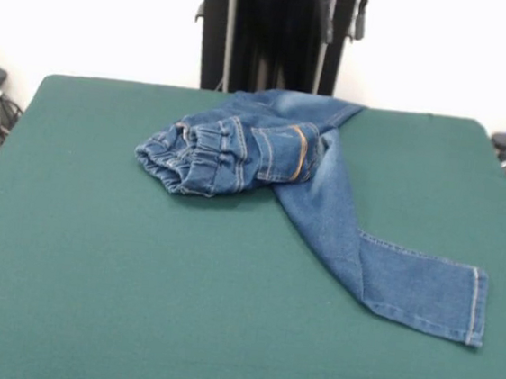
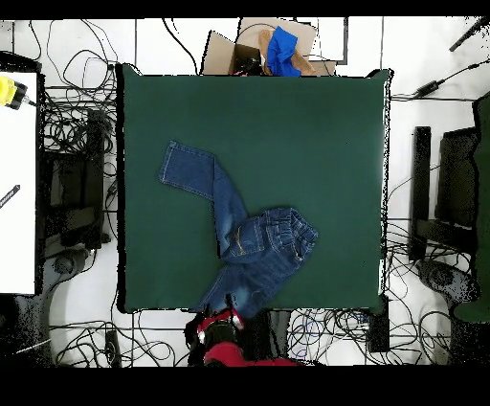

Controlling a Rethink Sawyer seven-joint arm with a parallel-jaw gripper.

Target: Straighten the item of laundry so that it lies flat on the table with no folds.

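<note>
Overhead view shows jeans (image 2: 251, 244) crumpled, one leg extended.

A plain white wall (image 1: 91, 10) fills the top of the front view. The floor (image 2: 172, 43) is white, with dark lines crossing it. Lots of black cables (image 2: 72, 124) lie tangled on the left of the overhead view. A cardboard box (image 2: 225, 50) with a blue cloth (image 2: 282, 50) sits at the top middle. A white desk (image 2: 17, 182) is at the left edge, and dark stands (image 2: 450, 191) sit on the right
</note>
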